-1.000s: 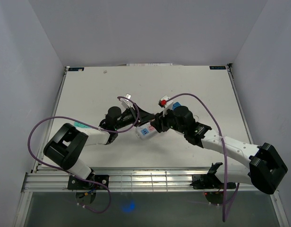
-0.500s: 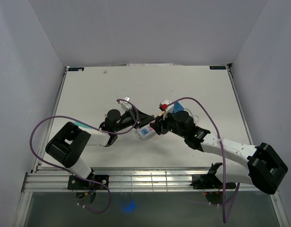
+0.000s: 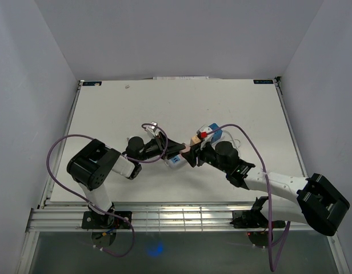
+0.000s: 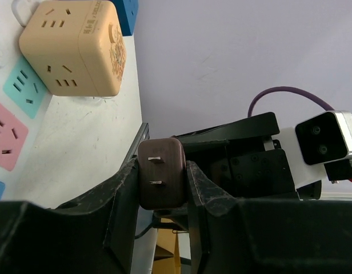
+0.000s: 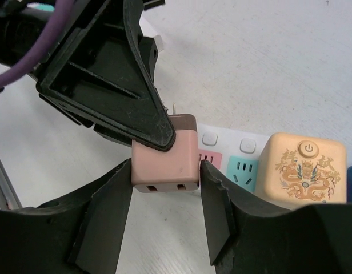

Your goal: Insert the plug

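A pink plug with a brown two-pronged face hangs above the table between both grippers. My left gripper is shut on it, with one of its black fingers lying over the plug's top. My right gripper straddles the plug's sides, open, with a thin gap showing at one finger. Just behind lies the white power strip with pink and teal sockets. In the top view both grippers meet at the plug, beside the strip.
A tan cube adapter with a dragon print sits on the strip next to the teal socket, and a blue block sits beyond it. Purple cables loop over both arms. The right arm's camera faces my left gripper.
The left gripper has shut on the plug. Both grippers have drifted a little toward the near edge, and the right jaws have eased slightly apart.
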